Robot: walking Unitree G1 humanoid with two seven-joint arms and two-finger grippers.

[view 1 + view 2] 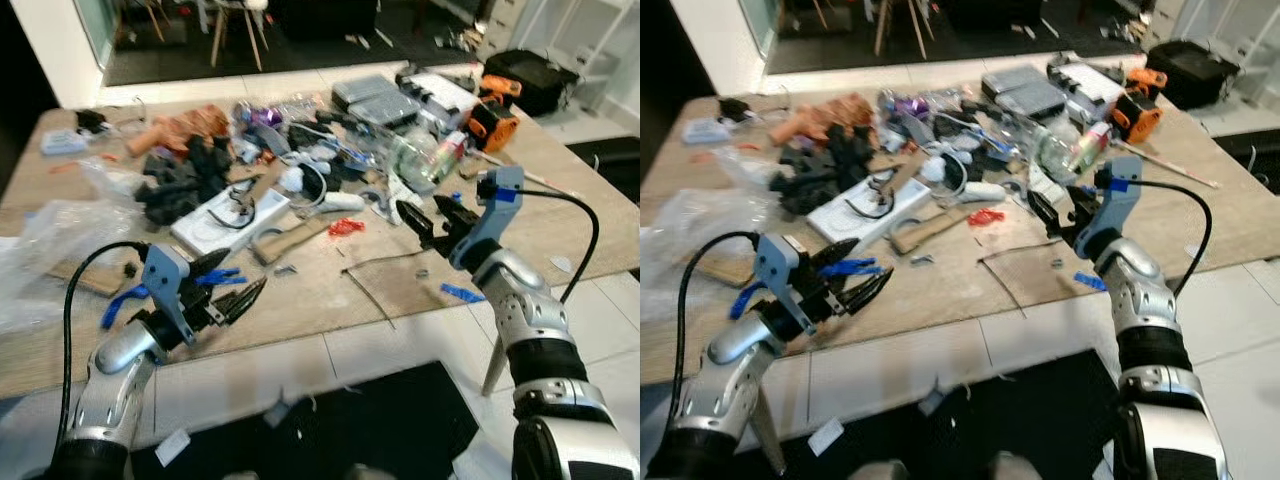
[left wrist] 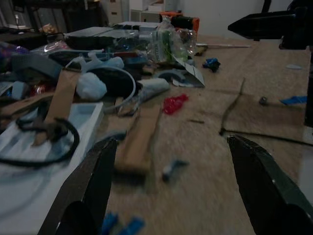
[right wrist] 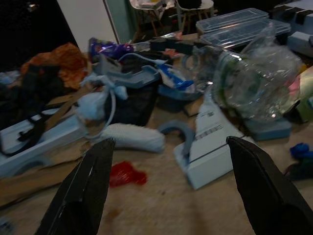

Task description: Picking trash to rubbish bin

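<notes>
A wooden table (image 1: 320, 300) is covered with litter. A red scrap (image 1: 346, 227) lies near the middle, beside a cardboard strip (image 1: 290, 240) and a white tray (image 1: 225, 215) with a black cable on it. A crushed clear bottle (image 1: 415, 155) lies further back. My left gripper (image 1: 245, 272) hovers open over the table's front edge, near blue plastic bits (image 1: 222, 275). My right gripper (image 1: 420, 212) is open above the table to the right of the red scrap (image 3: 126, 175), pointing towards the bottle (image 3: 254, 81). Neither gripper holds anything.
A clear plastic bag (image 1: 50, 240) sprawls at the left. Black cloth (image 1: 185, 180) and an orange rag (image 1: 185, 128) lie behind the tray. An orange tool (image 1: 492, 125) and clear boxes (image 1: 375, 98) sit at the back right. A dark shape (image 1: 350, 420) lies on the floor below the front edge.
</notes>
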